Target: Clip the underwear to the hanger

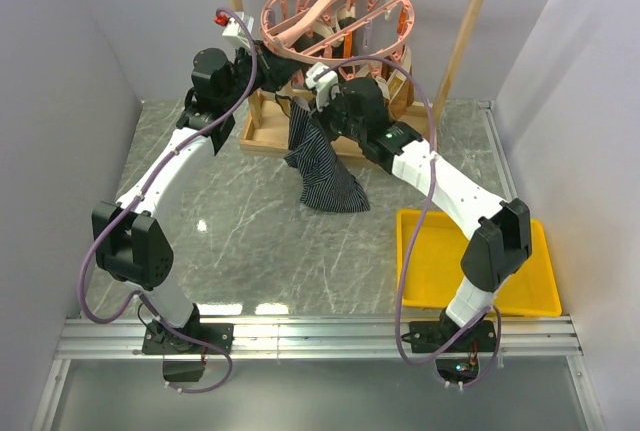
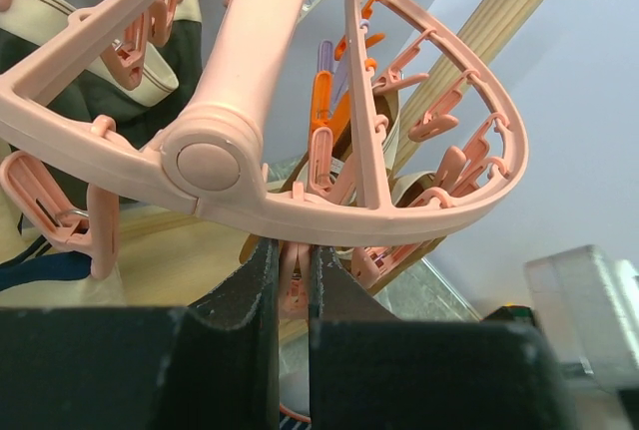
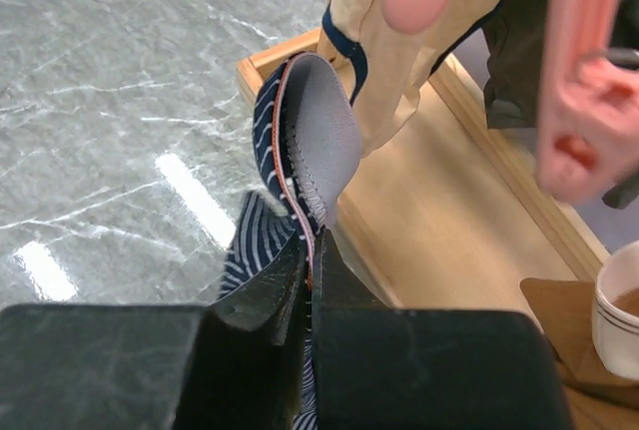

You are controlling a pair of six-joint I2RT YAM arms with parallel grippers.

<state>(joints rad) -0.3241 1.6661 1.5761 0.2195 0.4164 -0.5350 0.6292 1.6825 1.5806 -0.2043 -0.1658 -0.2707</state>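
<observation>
The underwear (image 1: 322, 166) hangs from my right jaws, which are pinched almost closed on its waistband (image 3: 321, 131). In the right wrist view that band stands up out of them, grey inner face showing, with striped cloth falling away below. The lower end of the garment rests on the worktop (image 1: 230, 221), just in front of the wooden base (image 1: 262, 131).

Above it the hanger (image 1: 335, 11) hangs inside the wooden rack (image 1: 470, 26). My left jaws are up under the ring's rim, narrow, gripping one pink peg (image 2: 293, 280) between them.

A tan garment (image 3: 399, 71) hangs close beside the waistband. A yellow tray (image 1: 520, 291) lies well apart, on the right of the worktop.
</observation>
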